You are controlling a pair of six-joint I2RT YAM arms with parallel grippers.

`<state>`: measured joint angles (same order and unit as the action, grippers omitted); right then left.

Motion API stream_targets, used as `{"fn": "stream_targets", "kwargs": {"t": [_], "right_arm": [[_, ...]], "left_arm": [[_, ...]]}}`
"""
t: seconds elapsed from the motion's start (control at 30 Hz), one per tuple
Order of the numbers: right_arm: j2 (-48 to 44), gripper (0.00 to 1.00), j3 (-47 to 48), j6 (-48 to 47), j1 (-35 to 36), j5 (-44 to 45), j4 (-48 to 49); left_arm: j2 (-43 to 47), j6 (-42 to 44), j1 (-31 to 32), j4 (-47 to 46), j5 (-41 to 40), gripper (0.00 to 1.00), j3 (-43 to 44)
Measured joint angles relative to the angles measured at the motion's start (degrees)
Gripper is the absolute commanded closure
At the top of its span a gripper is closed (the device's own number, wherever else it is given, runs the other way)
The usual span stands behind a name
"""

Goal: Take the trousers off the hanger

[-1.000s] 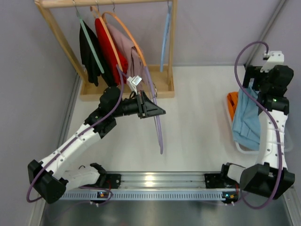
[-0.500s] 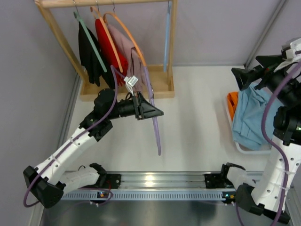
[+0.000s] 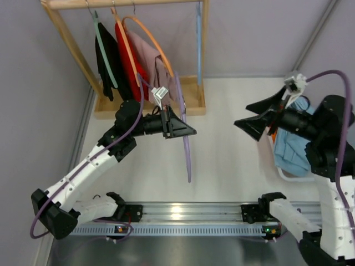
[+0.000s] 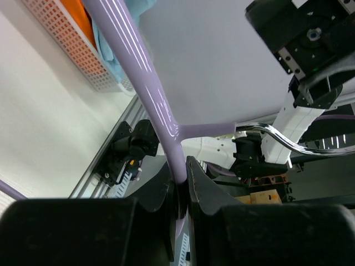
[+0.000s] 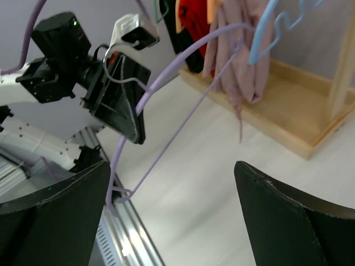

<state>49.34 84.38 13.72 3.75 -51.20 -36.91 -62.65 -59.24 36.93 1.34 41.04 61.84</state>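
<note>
1. Left gripper (image 3: pixel 184 128): the fingers (image 4: pixel 202 191) are clamped together on the hanger (image 3: pixel 186 156), near its hook end. The left wrist view shows the lavender bar (image 4: pixel 145 77) gripped between both fingers.
2. Hanger: held above the table (image 3: pixel 233 166), left of centre, just in front of the wooden rack (image 3: pixel 195 101) at the far left corner. Its loop hangs down toward the near edge and carries no garment.
3. Right gripper (image 3: pixel 242 113): raised above the table, right of centre, pointing toward the hanger. The fingers (image 5: pixel 52 219) stand wide apart and hold nothing.
4. Trousers (image 3: pixel 292 152): these lie bunched in the white basket (image 3: pixel 284 174) at the right edge of the table, well apart from the hanger. An orange cloth (image 4: pixel 83 14) lies in the same basket.
</note>
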Motion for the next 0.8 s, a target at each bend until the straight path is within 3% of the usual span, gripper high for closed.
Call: {"fn": "stream_targets", "kwargs": {"t": [0.17, 0.47, 0.6, 0.8], "right_arm": [[2.93, 0.1, -6.25, 1.6, 17.57, 9.9, -0.04], [6.49, 0.18, -14.12, 2.97, 31.26, 19.32, 5.46], [7.39, 0.26, -16.65, 2.38, 37.03, 24.09, 8.94], [7.63, 0.31, -20.28, 2.93, 40.48, 27.78, 11.93]], "left_arm": [[-3.89, -0.79, 0.0, -0.48, -0.9, 1.0, 0.96], [-4.92, -3.5, 0.0, -1.16, -4.04, 1.0, 0.94], [-5.66, -4.52, -0.02, -1.27, -5.97, 1.0, 1.05], [-6.43, -6.27, -0.48, -1.27, -7.56, 1.0, 2.27]]}}
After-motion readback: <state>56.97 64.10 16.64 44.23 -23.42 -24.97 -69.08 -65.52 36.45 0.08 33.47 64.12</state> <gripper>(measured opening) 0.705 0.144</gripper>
